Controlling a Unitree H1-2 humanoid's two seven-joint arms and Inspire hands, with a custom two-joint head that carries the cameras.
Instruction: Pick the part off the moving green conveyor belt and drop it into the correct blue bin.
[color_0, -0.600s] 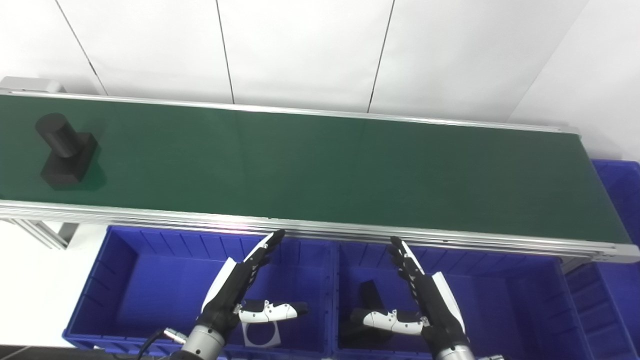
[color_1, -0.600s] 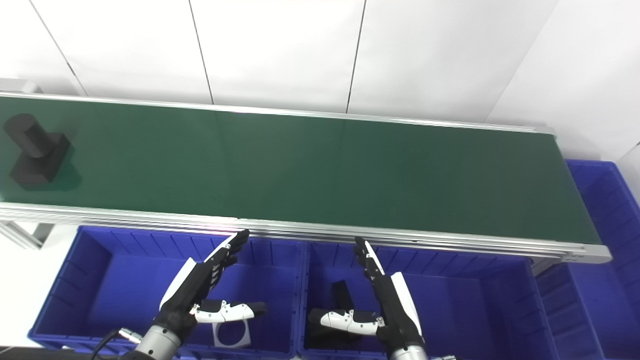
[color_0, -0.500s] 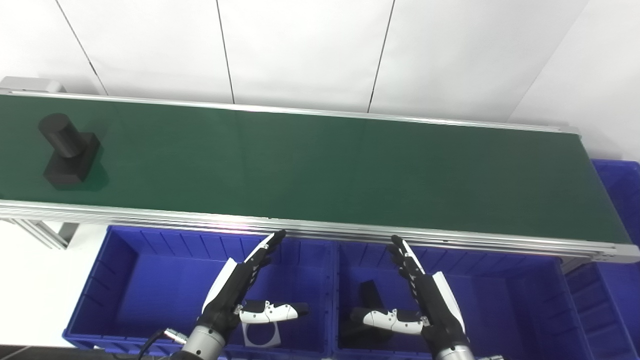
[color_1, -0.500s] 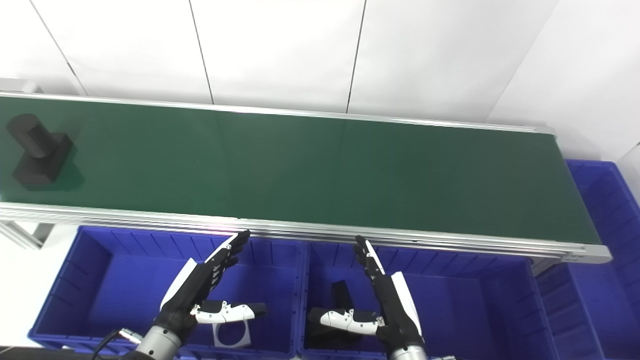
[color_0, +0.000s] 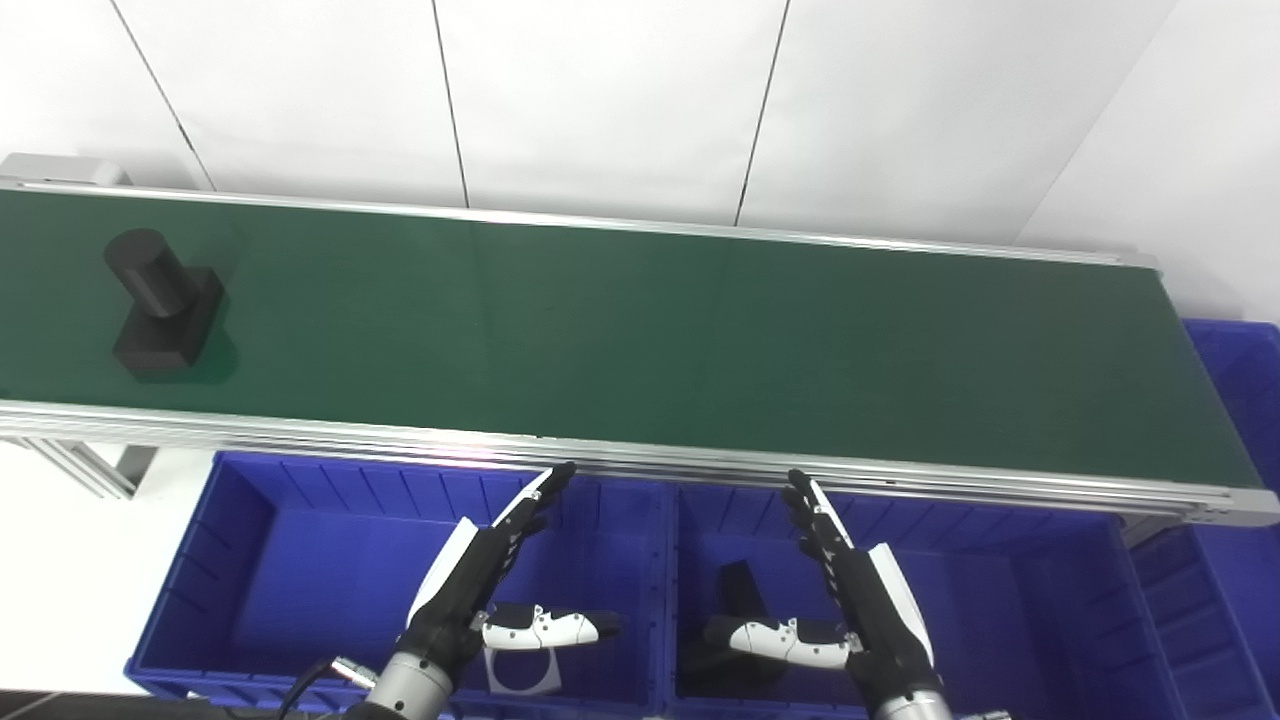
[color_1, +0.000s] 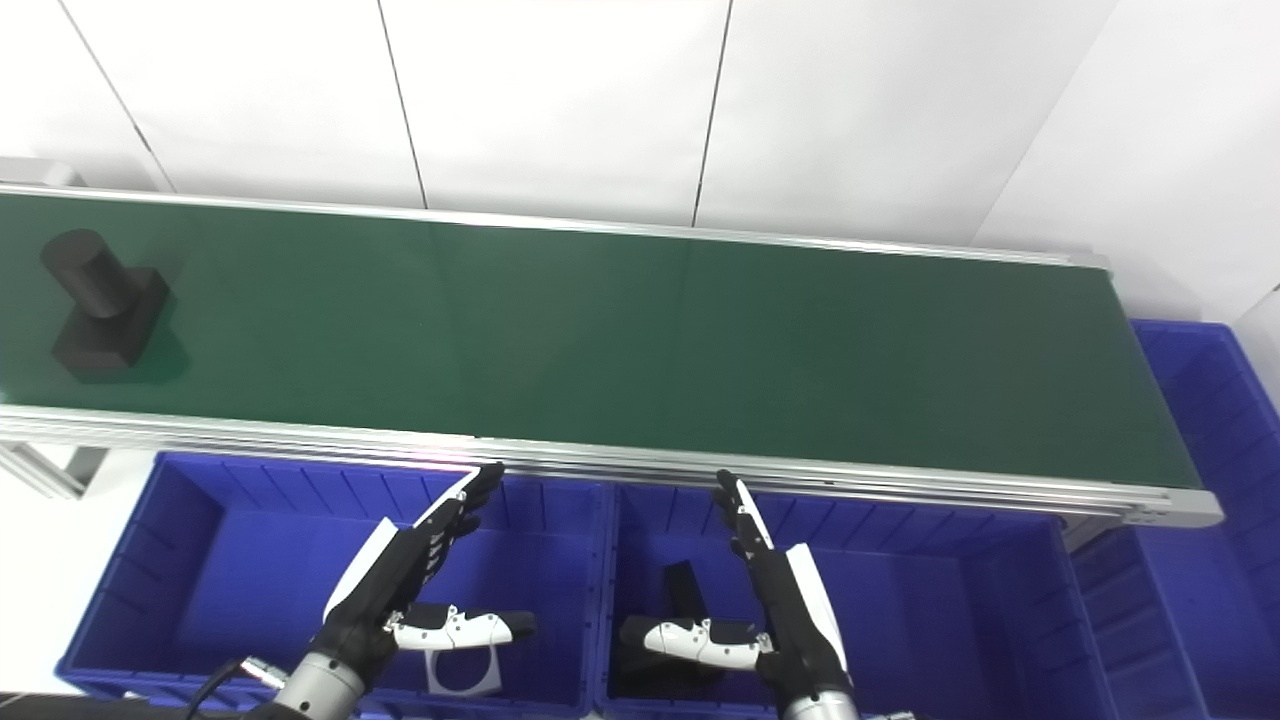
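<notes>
Left hand: the left hand (color_0: 480, 590) was empty and spread, fingers straight and pointing up toward the belt's near rail, thumb stuck out sideways to the right.
Left arm: it came in from the bottom edge and held the hand above the left blue bin (color_0: 250, 560).
Right hand: the right hand (color_0: 850, 600) was likewise empty and spread, fingers straight and angled up to the left, thumb pointing left toward the other hand.
Right arm: it rose from the bottom edge, with the hand over the middle blue bin (color_0: 1030, 590).
Part: the black part (color_0: 163, 315), a cylinder standing on a square base, sat upright on the green conveyor belt (color_0: 700, 340) near its far left end, well apart from both hands.
Left bin contents: a white square card with a dark circle (color_0: 522, 668) lay on the floor near the front wall.
Middle bin contents: a black part (color_0: 740, 595) lay behind the right thumb, partly hidden.
Third bin: another blue bin (color_0: 1240, 400) stood at the belt's right end.
</notes>
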